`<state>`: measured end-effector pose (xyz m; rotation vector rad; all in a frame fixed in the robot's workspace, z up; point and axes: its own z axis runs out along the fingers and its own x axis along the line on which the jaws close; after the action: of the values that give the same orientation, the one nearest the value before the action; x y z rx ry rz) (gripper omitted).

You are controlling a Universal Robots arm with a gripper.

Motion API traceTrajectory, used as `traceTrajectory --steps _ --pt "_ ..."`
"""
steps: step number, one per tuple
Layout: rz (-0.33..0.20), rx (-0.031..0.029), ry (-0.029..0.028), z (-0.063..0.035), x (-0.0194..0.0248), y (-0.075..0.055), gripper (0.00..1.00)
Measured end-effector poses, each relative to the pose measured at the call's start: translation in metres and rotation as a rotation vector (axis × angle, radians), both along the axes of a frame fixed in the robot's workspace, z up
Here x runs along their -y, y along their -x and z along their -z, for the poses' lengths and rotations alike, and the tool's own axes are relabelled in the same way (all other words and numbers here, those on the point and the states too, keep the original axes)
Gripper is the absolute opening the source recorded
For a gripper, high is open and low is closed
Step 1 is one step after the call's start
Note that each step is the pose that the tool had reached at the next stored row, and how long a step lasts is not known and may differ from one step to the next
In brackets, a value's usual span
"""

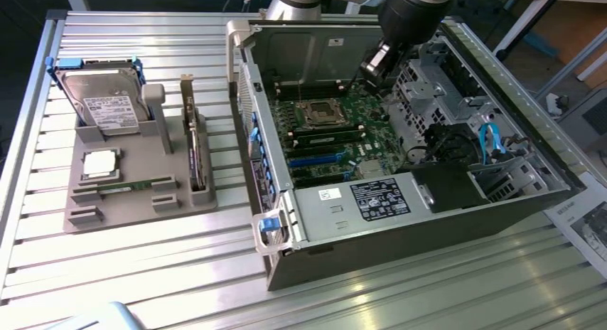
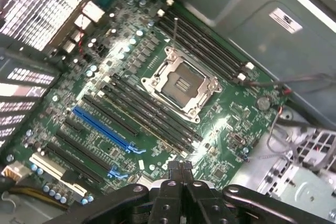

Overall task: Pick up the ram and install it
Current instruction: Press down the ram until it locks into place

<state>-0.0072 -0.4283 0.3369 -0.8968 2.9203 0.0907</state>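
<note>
**Wrist view: claw empty over the motherboard, ram not yet fetched**

Gripper (image 2: 180, 167) fingers pressed together, nothing between them. It hangs inside the open computer case (image 1: 493, 202), above the motherboard (image 2: 105, 72) beside the empty CPU socket (image 2: 180, 86); memory slots (image 2: 152, 114) flank the socket. Case walls and the drive cage (image 1: 427, 88) hem the arm in closely. Ram (image 1: 128, 185) lies in the grey holder (image 1: 180, 202), well apart, on the exterior view's left. Pickup and install both look undone.

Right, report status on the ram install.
End effector shut, empty, above the motherboard inside the case. Ram in the grey holder, outside the case. No obstruction seen over board.
</note>
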Motion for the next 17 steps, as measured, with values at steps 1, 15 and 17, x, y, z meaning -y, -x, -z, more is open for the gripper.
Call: traceTrajectory --steps 1,15,17 --pt "0.018 0.0001 0.0000 0.0001 0.0000 0.0000 0.10" --pt "0.350 0.0000 -0.0001 0.0017 0.0000 0.0000 0.10" --pt "0.397 0.0000 -0.0001 0.0019 0.0000 0.0000 0.10"
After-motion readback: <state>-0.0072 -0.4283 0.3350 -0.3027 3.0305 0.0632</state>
